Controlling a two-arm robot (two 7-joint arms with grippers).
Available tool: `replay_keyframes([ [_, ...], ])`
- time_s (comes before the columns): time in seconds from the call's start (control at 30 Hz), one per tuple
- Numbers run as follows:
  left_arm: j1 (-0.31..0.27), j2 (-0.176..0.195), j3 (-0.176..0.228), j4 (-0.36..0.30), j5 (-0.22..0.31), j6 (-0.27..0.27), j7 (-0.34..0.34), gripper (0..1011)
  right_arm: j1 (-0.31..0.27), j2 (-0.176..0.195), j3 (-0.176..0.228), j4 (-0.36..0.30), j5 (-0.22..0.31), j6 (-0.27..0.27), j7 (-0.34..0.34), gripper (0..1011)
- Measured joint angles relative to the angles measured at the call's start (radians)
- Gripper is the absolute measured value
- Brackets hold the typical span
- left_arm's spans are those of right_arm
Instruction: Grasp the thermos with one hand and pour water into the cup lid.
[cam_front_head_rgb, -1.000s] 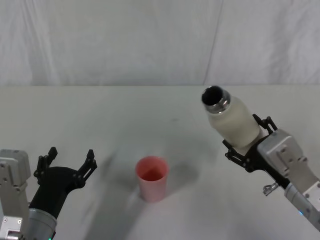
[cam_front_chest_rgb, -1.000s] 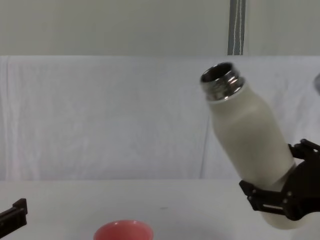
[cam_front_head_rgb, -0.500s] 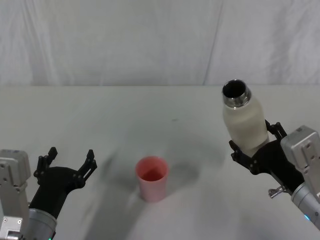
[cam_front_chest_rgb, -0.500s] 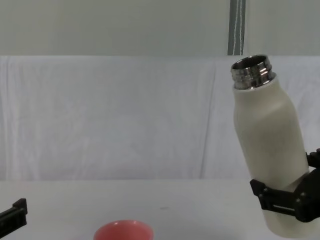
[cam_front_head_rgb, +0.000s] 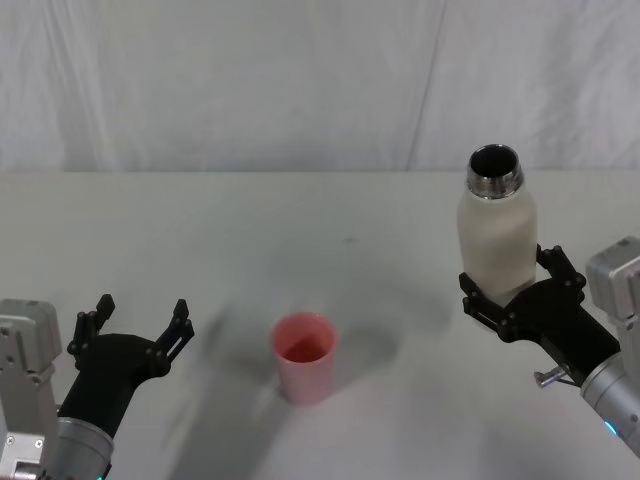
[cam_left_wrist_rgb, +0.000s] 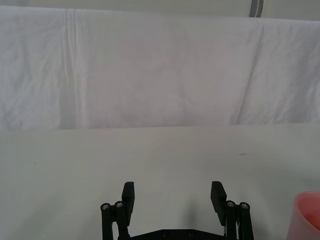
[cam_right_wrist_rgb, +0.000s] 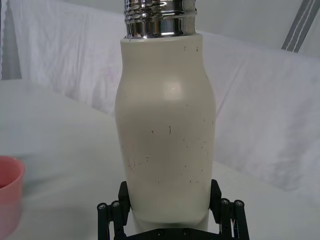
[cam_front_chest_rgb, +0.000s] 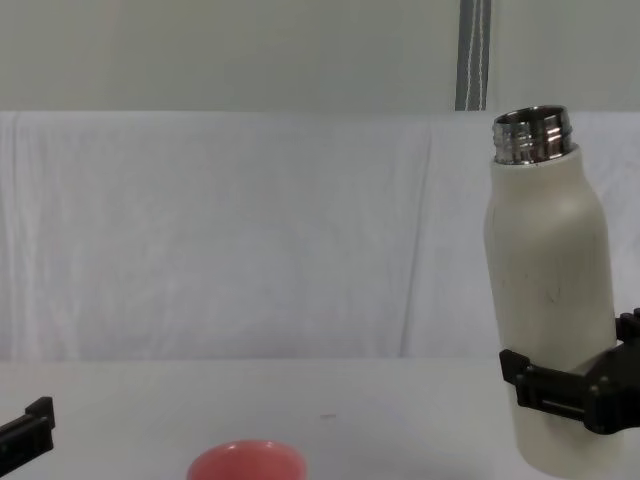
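2 black fingers of my right gripper (cam_front_head_rgb: 512, 300) clenched the upright thermos (cam_front_head_rgb: 496, 230) low; its base was hidden. My left gripper (cam_front_head_rgb: 135, 322) idled, released, beside the cup lid (cam_front_head_rgb: 303, 356).

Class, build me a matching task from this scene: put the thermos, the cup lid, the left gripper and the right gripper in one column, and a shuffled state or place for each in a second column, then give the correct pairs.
Column 1
1. thermos
2. cup lid
3. left gripper
4. right gripper

Column 2
A. jaws open, holding nothing, at the robot's left
B. pink, standing on the table between the arms
C. jaws clamped round the lower body of the bottle
D. upright, cream-white, open steel neck on top

Pairs: 1-D, 2-B, 3-A, 4-C
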Motion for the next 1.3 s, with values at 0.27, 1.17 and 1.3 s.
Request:
replay_keyframes([
  [0.27, 0.0, 0.0, 0.0, 0.0, 0.0, 0.0, 0.0, 1001, 0.015, -0.01, 0.003, 0.028, 0.057, 0.002, 0.003, 950],
  [1.17, 0.0, 0.0, 0.0, 0.0, 0.0, 0.0, 0.0, 1001, 0.063, -0.017, -0.01, 0.102, 0.197, 0.014, 0.012, 950],
  [1.3, 0.0, 0.0, 0.0, 0.0, 0.0, 0.0, 0.0, 1001, 0.076, -0.016, -0.017, 0.12, 0.201, 0.014, 0.011, 950],
])
